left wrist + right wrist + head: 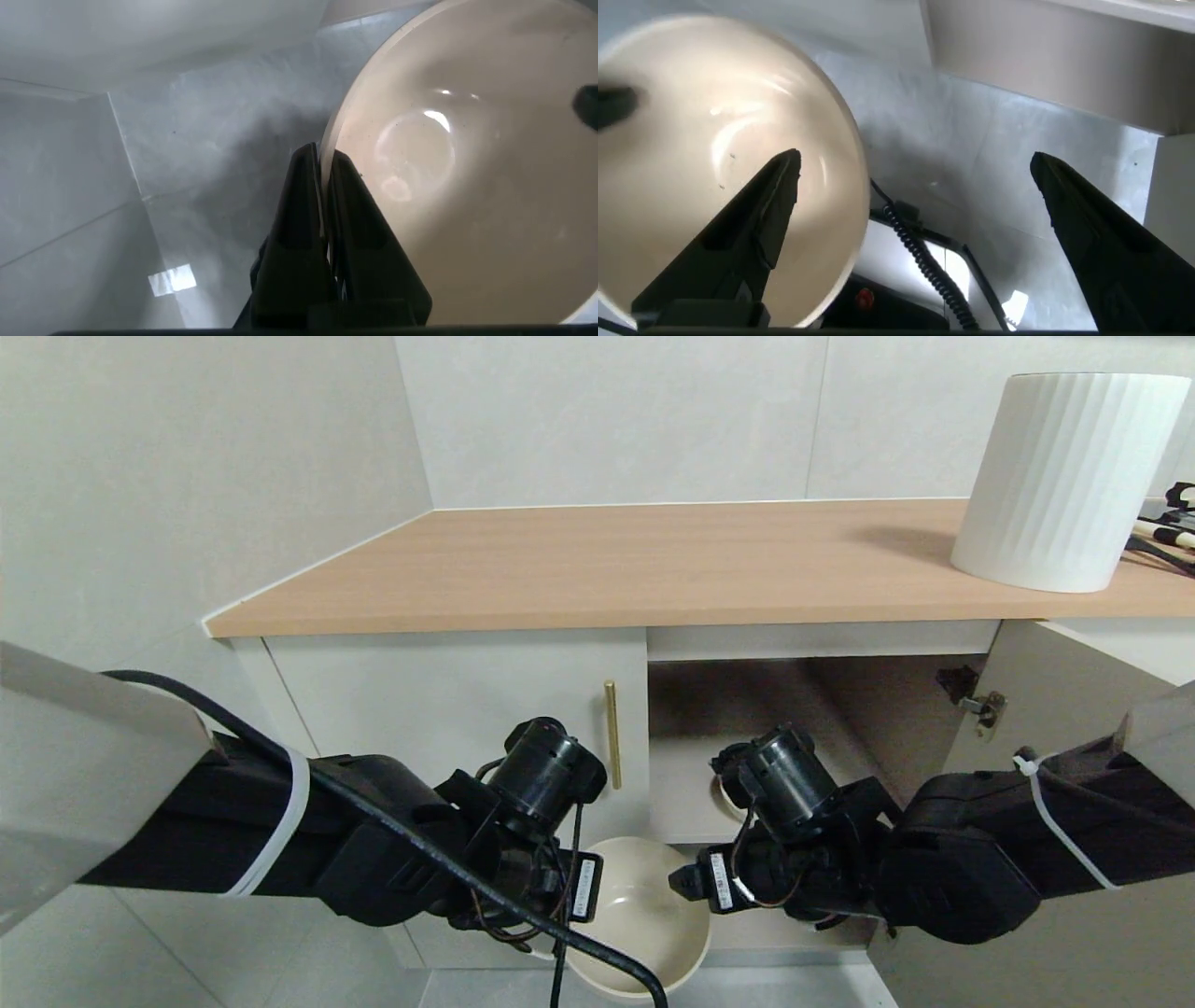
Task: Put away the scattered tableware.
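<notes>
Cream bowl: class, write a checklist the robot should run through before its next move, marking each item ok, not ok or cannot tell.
1. Left gripper shut on the rim of the cream round bowl: ok.
2. Bowl empty inside: ok.
3. Right gripper open beside the bowl: ok.
4. White cabinet door swung open: ok.
5. Free room on the cabinet shelf for the bowl: cannot tell, the arms hide much of it.
</notes>
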Motion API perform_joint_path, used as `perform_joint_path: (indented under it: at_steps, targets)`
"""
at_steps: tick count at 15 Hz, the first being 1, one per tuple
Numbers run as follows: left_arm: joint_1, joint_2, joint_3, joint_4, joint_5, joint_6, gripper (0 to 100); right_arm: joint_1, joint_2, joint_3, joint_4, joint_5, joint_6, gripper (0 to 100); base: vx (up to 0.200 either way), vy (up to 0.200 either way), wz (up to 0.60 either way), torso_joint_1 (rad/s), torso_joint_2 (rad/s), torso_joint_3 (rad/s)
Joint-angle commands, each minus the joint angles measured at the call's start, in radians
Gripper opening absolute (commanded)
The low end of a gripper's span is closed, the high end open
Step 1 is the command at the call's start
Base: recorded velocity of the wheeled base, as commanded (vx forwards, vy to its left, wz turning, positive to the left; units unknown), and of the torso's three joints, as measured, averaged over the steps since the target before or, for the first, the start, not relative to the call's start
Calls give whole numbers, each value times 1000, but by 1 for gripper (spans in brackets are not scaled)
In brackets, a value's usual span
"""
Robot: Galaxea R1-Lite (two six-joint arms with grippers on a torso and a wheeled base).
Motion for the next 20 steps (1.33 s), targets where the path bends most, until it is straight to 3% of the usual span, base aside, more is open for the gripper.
perform_joint_path:
  at_steps: [1, 5, 6, 20]
  targets:
    - [-1, -4, 0, 0, 0, -1, 0, 0, 18, -3, -1, 0, 0, 100, 0, 0, 0, 0, 0, 0]
    - [-1, -9, 0, 0, 2, -1, 0, 0, 28, -3, -1, 2, 0, 100, 0, 0, 0, 0, 0, 0]
    - [-1, -9, 0, 0, 2, -1, 0, 2, 28, -3, -1, 3, 0, 0, 0, 0, 0, 0, 0, 0]
    - [-1, -1, 0, 0, 2, 1, 0, 6, 23, -3, 1, 6, 5, 0, 0, 0, 0, 0, 0, 0]
